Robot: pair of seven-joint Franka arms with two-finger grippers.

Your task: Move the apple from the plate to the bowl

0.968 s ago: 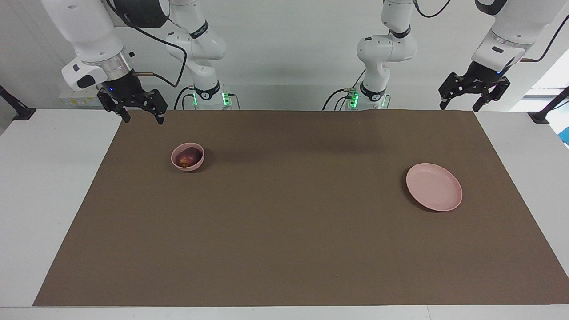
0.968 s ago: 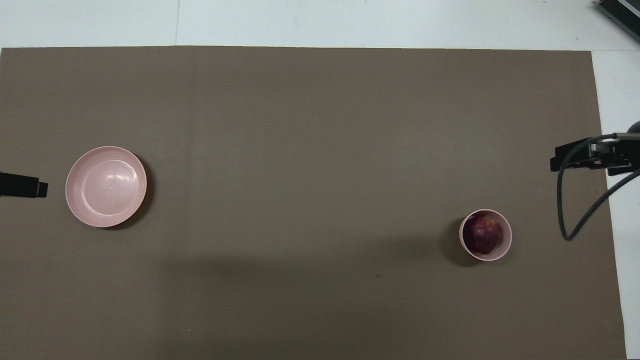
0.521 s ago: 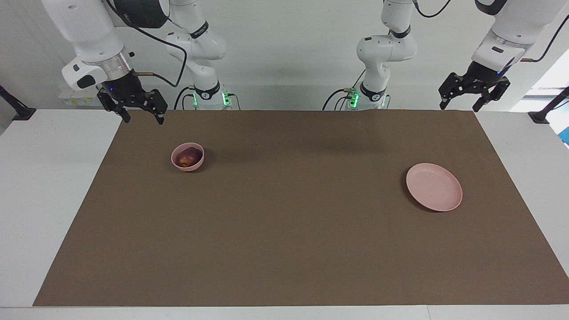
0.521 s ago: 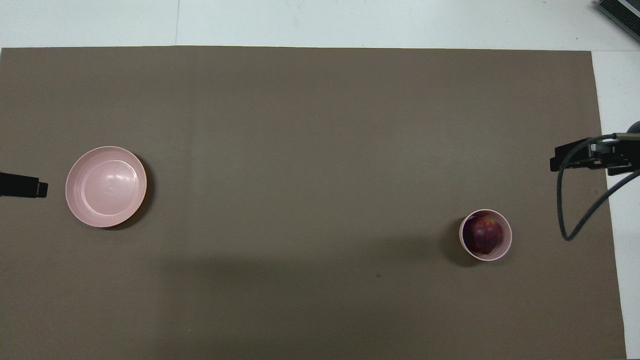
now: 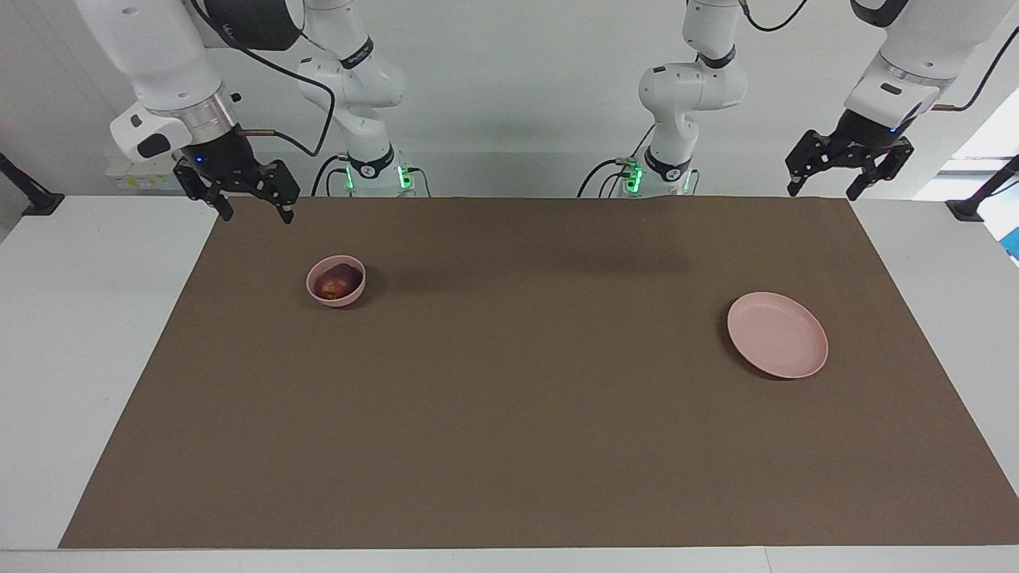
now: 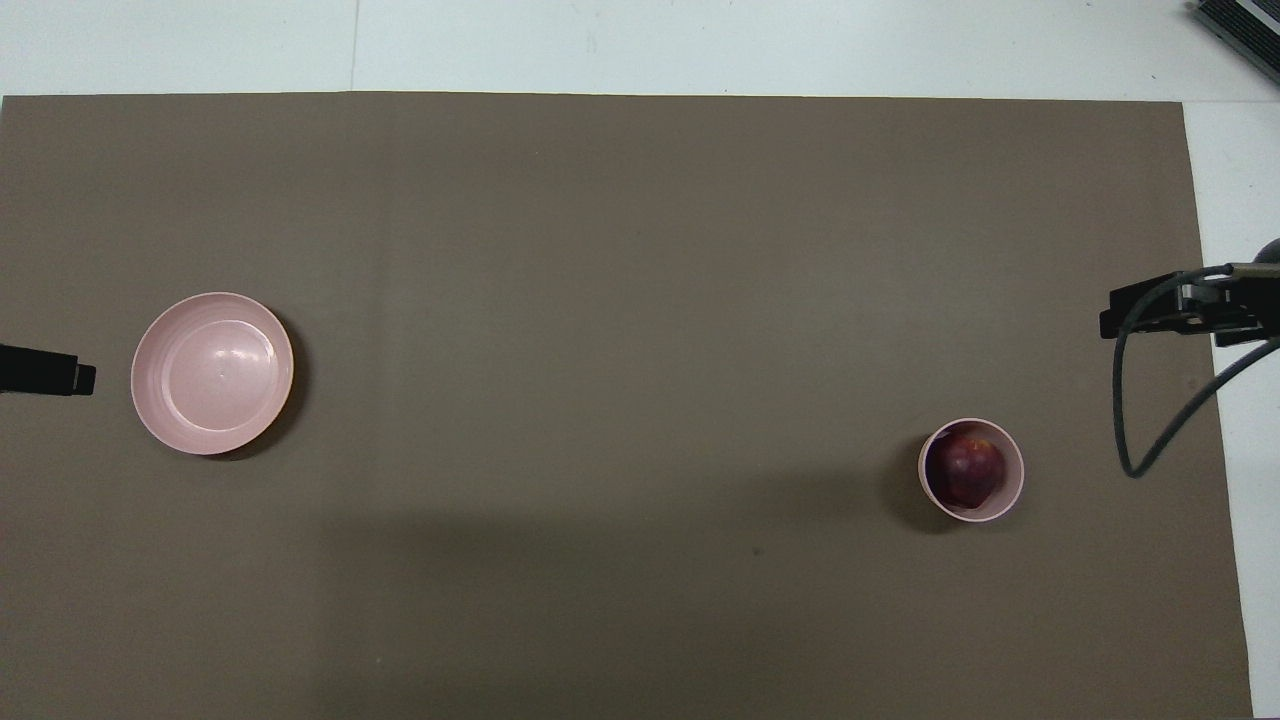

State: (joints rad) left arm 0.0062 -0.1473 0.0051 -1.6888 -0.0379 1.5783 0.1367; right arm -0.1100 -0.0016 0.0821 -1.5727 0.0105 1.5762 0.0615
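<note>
While the small dark red apple sits in the deep pale pink bowl, the flat pale pink plate lies bare toward the left arm's end. The right gripper and left gripper hang over the brown mat's short ends, fingers apart.

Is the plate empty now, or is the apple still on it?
Empty. The plate shows only its bare pink surface in both views, and the apple sits inside the bowl, toward the right arm's end.
</note>
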